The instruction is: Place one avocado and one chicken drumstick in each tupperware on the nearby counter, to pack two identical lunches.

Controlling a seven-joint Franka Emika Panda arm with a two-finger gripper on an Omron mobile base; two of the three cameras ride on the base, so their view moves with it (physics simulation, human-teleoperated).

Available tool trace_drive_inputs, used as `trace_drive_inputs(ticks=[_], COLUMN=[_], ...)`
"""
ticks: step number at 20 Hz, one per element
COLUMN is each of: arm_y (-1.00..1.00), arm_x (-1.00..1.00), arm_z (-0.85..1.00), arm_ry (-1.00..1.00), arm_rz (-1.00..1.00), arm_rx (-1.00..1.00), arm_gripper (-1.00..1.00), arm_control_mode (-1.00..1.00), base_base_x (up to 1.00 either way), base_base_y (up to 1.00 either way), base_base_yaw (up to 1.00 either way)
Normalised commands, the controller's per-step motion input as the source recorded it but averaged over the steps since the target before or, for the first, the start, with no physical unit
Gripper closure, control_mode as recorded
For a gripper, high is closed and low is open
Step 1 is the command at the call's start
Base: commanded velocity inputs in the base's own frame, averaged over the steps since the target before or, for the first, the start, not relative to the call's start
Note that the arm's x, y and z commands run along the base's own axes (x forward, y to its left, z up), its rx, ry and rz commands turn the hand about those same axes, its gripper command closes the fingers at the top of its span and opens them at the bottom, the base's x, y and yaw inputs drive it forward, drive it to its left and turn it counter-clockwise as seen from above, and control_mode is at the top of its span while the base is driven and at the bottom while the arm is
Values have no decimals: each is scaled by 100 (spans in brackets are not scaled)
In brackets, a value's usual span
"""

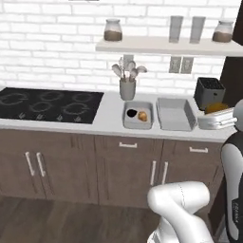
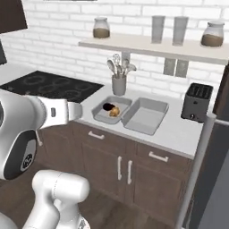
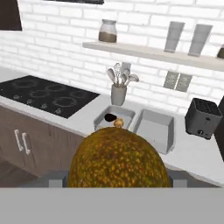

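Note:
My gripper [image 1: 217,117] hangs near the counter's right end, shut on the olive-brown avocado [image 3: 117,158], which bulks large in the hand view and hides the fingertips. Two grey tupperwares sit side by side on the pale counter [image 1: 111,116]. In the left tupperware [image 1: 138,124] lie the near-black avocado [image 1: 131,113] and the golden-orange chicken drumstick [image 1: 143,116]. I see nothing inside the right tupperware [image 1: 176,115]. The right base view has the same pair of food pieces, avocado [image 2: 108,106] and drumstick [image 2: 115,111], in the left tray [image 2: 100,117].
A grey cup of utensils [image 1: 127,88] stands behind the trays. A black toaster [image 1: 209,92] is at the counter's right end, a black cooktop [image 1: 47,104] at the left. A wall shelf [image 1: 166,46] carries jars and cups above.

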Motion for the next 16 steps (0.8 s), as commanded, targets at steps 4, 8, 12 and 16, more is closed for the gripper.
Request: trace_drive_inputs(ticks=[4,8,12,16], arm_y=[0,0,0,0], arm_x=[0,0,0,0], arm_z=[0,0,0,0], arm_ry=[0,0,0,0], arm_rz=[0,0,0,0], arm_rx=[0,0,0,0], arm_gripper=[100,100,100,100], arm_control_mode=[100,100,100,100], base_base_x=[90,86,77,74], base_base_y=[0,8,49,51], base_base_yaw=[-59,-51,-24,-8])
